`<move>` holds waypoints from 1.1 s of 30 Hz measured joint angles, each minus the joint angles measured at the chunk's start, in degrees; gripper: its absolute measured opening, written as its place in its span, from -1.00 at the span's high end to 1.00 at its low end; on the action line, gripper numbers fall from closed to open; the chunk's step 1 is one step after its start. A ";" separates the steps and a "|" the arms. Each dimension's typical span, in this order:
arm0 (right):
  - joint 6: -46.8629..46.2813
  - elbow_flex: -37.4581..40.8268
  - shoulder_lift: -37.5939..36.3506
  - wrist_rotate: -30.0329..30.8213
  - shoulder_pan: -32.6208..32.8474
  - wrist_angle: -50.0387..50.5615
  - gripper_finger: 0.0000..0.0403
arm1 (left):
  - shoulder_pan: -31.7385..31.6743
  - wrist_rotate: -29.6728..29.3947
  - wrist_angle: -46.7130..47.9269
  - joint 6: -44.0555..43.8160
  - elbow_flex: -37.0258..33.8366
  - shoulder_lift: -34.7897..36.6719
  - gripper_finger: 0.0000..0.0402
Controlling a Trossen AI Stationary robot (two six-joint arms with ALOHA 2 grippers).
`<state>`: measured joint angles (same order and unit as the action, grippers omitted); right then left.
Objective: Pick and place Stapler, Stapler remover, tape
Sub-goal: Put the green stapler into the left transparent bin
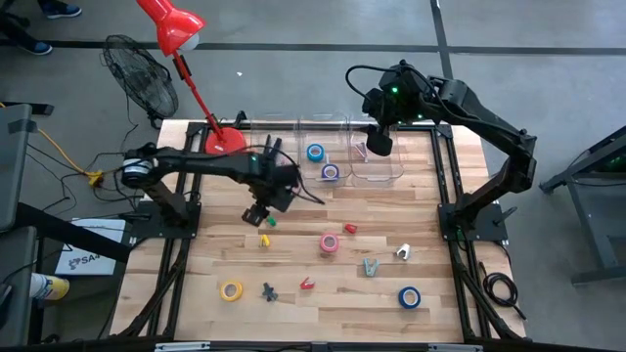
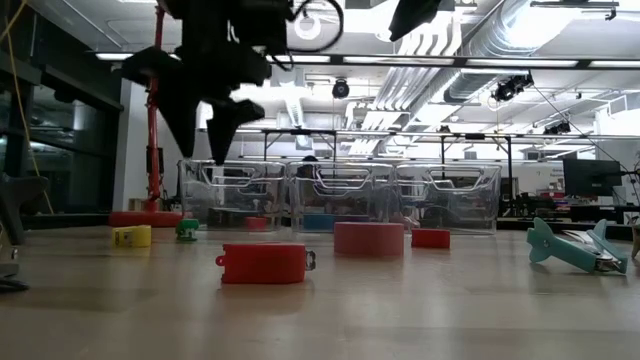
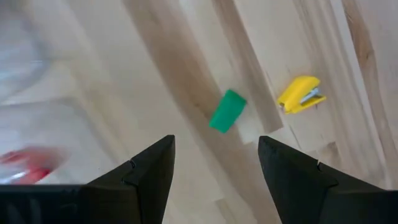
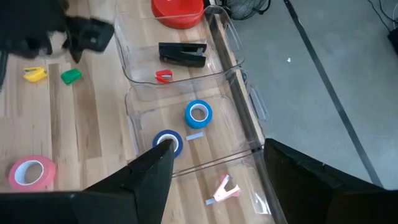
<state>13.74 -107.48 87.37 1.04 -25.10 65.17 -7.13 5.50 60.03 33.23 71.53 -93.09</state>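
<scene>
Where pale wooden planks form the table (image 1: 323,293), ring-shaped tape rolls (image 1: 329,243) are scattered — two blue ones (image 4: 198,114) sit in a clear bin. Left gripper (image 1: 256,216) hangs open above; right gripper (image 1: 379,144) open over bins.

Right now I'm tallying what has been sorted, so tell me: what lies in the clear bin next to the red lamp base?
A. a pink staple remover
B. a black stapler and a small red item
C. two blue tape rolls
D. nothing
B: the right wrist view shows a black stapler and a small red item inside the clear bin beside the red lamp base.
</scene>
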 joint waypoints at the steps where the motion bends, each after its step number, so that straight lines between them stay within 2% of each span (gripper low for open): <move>1: -0.15 0.00 0.00 0.00 0.00 0.00 -0.19 | 0.49 0.02 0.01 0.01 0.00 -1.09 -0.12; 9: -0.21 0.00 0.00 -0.37 0.00 -0.02 -0.19 | 3.02 0.83 -0.43 4.22 -0.04 -7.91 -0.12; 19: -0.22 0.00 0.00 -0.44 0.01 -0.04 -0.19 | 3.05 -1.15 -2.73 7.15 -0.04 -13.99 -0.12; 33: -0.24 0.00 0.00 -0.43 0.01 -0.02 -0.18 | 3.05 -2.23 -6.40 7.72 -3.36 -14.63 -0.12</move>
<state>13.50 -107.48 87.37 0.61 -25.09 65.14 -4.08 3.27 53.63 40.95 68.16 -107.72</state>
